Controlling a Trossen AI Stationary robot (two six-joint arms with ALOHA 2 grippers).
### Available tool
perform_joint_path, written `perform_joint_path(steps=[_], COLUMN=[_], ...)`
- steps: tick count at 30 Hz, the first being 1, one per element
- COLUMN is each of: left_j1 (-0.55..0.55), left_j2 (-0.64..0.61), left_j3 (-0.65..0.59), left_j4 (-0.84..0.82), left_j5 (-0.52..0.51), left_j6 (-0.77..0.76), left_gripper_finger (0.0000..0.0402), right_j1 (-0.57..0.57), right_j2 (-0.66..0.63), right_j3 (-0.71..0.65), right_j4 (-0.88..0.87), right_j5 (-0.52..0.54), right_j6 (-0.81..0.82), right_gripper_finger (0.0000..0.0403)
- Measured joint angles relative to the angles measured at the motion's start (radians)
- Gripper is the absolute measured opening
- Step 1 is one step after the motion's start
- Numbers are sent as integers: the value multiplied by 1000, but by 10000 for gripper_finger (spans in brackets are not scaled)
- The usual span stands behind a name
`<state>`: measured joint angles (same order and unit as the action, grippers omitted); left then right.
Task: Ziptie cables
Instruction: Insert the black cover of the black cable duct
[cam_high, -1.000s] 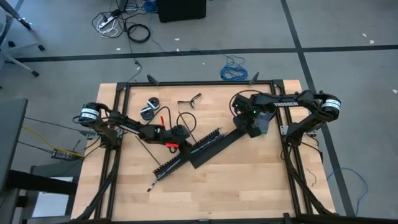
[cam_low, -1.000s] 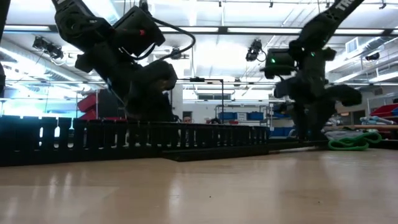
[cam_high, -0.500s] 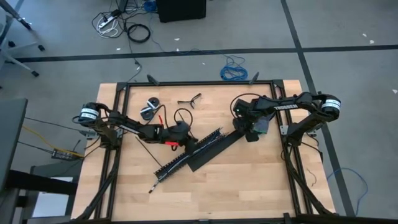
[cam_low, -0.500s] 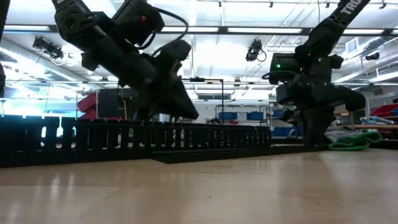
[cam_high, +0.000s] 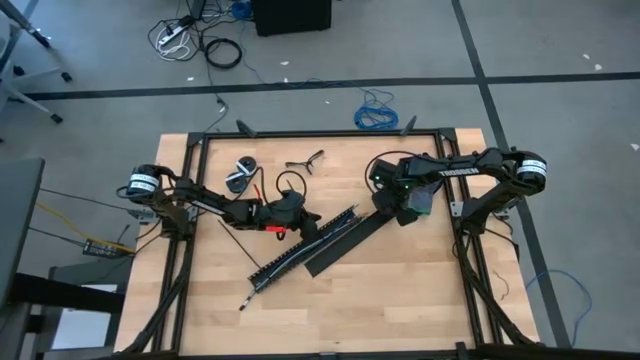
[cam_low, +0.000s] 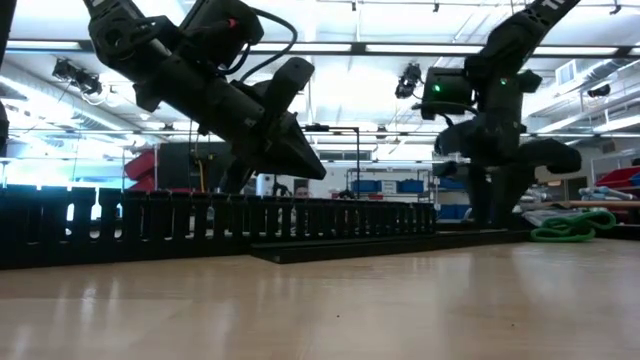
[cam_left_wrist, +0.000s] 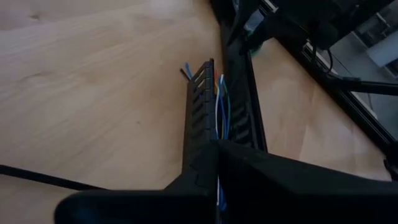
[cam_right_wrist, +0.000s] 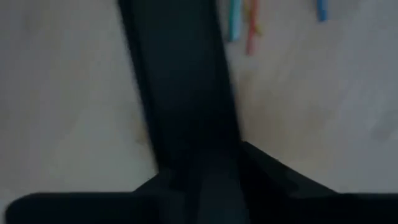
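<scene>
The cables lie in the slotted black duct at frame centre. Keep your left claw, shut, above them. Whether your right claw grips the flat black strip, I cannot tell.

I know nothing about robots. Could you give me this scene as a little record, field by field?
Table: wooden top, black frame
Left gripper: shut, above the slotted black channel
Right gripper: at one end of the flat black strip
Wires: thin blue, white and green, lying in the channel
</scene>
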<state>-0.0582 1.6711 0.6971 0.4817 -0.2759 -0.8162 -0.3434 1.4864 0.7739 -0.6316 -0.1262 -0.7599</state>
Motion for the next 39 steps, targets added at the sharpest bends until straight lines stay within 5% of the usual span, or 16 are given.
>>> perform_joint_path(steps=[6, 14, 18, 23, 30, 39], left_j1=[0, 0, 0, 0, 4, 37], left_j2=[0, 0, 0, 0, -6, -13], left_j3=[0, 0, 0, 0, 0, 0], left_j4=[-1, -1, -1, -4, -2, 30], left_j5=[-2, -15, -15, -14, -18, -19], left_j6=[0, -7, -6, 1, -2, -1], left_gripper_finger=[1, 1, 1, 1, 1, 1], right_j1=[15, -33, -25, -22, -18, -66], right_j2=[0, 78, 120, 106, -1, -187], right_j3=[32, -37, -37, -22, -7, -2], right_j4=[56, 155, 140, 104, -57, -63], right_j5=[27, -148, -178, -168, -219, -295], right_j6=[-10, -6, -1, -4, -81, -154], right_gripper_finger=[161, 176, 148, 20, 2, 0])
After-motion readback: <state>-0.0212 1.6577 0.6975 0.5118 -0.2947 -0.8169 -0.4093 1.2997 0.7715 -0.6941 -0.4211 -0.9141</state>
